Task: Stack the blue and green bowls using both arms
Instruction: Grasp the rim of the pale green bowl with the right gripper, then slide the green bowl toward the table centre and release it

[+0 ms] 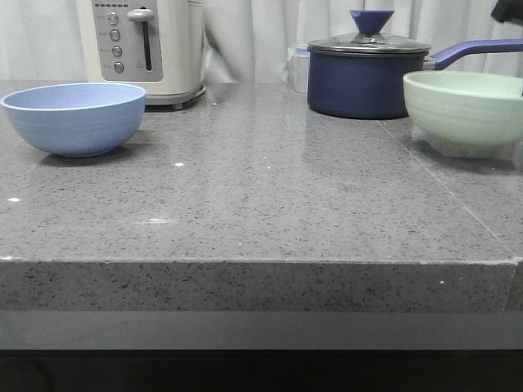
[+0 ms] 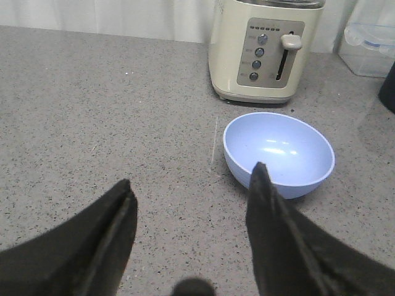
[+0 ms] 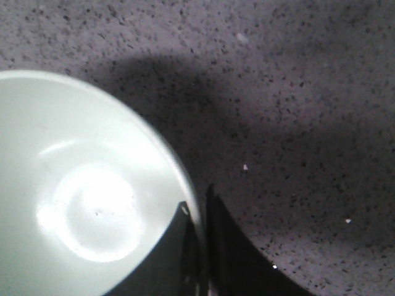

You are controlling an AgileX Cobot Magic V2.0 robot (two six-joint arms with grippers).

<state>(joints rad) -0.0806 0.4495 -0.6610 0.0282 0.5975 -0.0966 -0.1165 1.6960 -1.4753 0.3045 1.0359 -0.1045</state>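
Speckled grey countertop [image 1: 261, 204] fills the foreground of the front view, its thick front edge running across the lower part of the frame.

The blue bowl [image 1: 73, 118] sits upright on the countertop at the left edge of the front view, just in front of a cream toaster [image 1: 143, 49] at upper left. The left wrist view shows the same blue bowl [image 2: 279, 153] right of centre, with the toaster [image 2: 265, 49] beyond it at upper centre and a clear lidded container [image 2: 370, 49] at upper right.

The green bowl [image 1: 464, 110] is at the right edge of the front view, its base appearing slightly clear of the surface. Behind it to the left stands a navy saucepan [image 1: 364, 77] with a glass lid and a blue knob.

The left gripper [image 2: 191, 191] hangs above the countertop with its 2 fingers [image 2: 271, 228] spread wide, grasping nothing; the blue bowl lies just beyond the tip of 1 finger.

The right gripper [image 3: 197, 237] is clenched on the rim of the green bowl [image 3: 80, 197], 1 finger inside the wall and 1 outside.
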